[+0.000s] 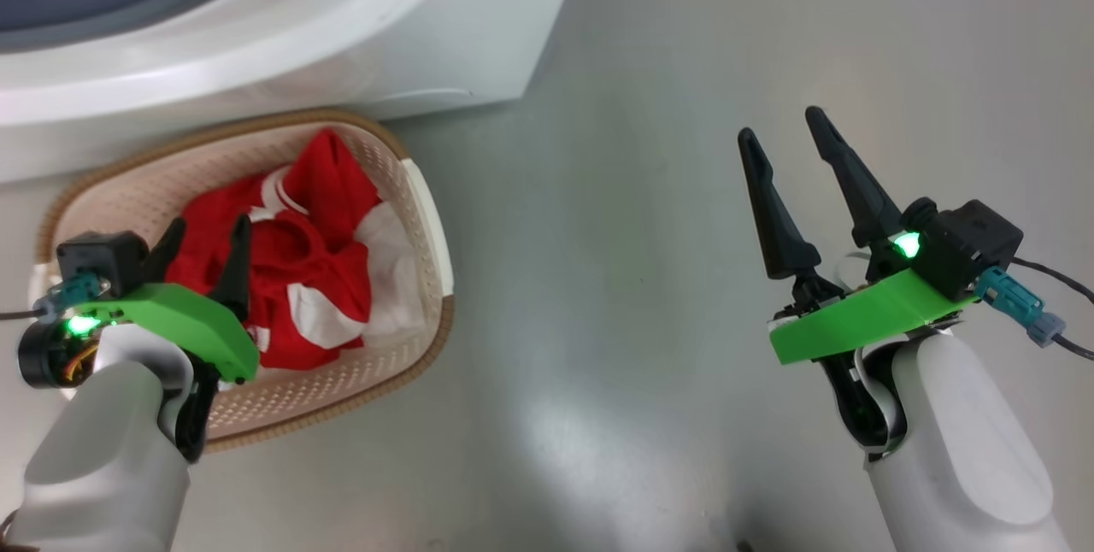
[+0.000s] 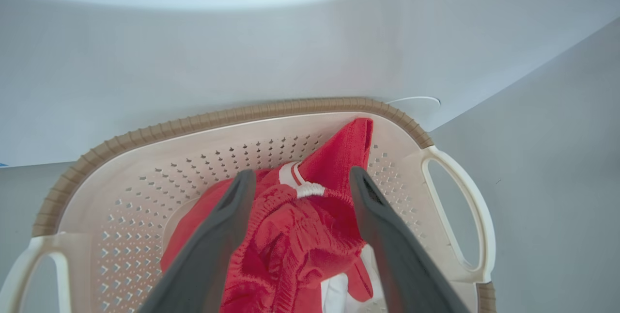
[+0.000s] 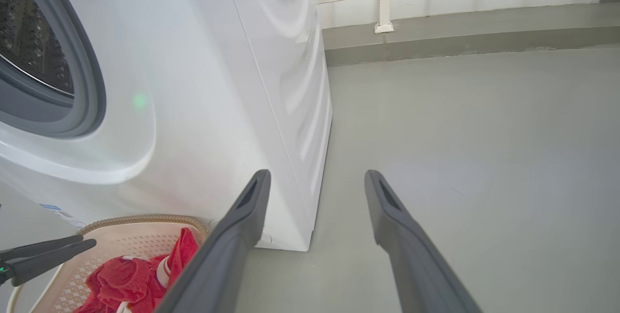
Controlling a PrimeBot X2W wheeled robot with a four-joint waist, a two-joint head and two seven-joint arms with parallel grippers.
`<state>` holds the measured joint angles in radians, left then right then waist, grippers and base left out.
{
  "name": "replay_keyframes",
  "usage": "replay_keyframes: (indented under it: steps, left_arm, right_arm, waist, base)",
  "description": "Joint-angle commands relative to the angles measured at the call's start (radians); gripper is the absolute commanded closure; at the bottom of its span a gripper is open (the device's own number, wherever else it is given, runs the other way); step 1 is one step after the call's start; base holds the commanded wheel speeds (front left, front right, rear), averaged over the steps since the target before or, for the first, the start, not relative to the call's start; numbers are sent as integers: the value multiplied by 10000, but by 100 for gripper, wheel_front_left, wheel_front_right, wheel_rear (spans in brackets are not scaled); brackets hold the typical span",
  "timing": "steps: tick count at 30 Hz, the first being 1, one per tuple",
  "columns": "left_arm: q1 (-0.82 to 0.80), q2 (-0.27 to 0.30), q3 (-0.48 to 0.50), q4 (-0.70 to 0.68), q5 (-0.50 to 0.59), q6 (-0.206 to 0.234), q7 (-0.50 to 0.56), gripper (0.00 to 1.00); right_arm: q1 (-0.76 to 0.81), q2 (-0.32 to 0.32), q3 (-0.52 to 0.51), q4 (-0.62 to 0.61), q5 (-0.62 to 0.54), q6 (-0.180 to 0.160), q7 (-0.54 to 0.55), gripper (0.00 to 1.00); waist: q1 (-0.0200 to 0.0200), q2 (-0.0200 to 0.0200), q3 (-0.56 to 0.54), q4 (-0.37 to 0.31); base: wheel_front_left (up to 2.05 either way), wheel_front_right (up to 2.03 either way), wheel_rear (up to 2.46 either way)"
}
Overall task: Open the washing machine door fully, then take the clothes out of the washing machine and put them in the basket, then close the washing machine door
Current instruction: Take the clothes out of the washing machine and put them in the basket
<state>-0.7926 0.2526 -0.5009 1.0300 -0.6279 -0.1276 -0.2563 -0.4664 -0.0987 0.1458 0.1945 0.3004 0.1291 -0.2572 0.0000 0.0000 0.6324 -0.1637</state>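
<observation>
Left wrist view: the left gripper [image 2: 301, 175] hangs over the basket [image 2: 232, 114], jaws wide, clothes [image 2: 290, 235] loose beneath. Better to lift straight up so nothing snags. The right gripper [image 1: 779, 125] is wide too, and empty.

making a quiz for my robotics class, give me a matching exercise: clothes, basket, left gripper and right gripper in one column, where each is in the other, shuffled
1. clothes
2. basket
3. left gripper
4. right gripper

a. over bare floor, jaws apart
b. heaped in the basket
c. above the clothes, jaws apart
d. on the floor in front of the washing machine

Pairs: 1-b, 2-d, 3-c, 4-a
</observation>
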Motion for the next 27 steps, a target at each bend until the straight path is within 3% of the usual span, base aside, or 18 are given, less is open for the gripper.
replay_keyframes:
  steps: [1, 27]
  left_arm:
    - [378, 401, 478, -384, -28, -30, -55, 0]
    - [3201, -616, 4472, -4615, 2482, -31, -55, 0]
  right_arm:
    - [427, -34, 119, -145, -33, 16, -46, 0]
    - [1461, -694, -152, 150, 134, 16, -46, 0]
  waist:
    - [0, 0, -406, 258]
    - [0, 0, -2861, 1062]
  base:
    - [0, 0, 0]
    - [0, 0, 0]
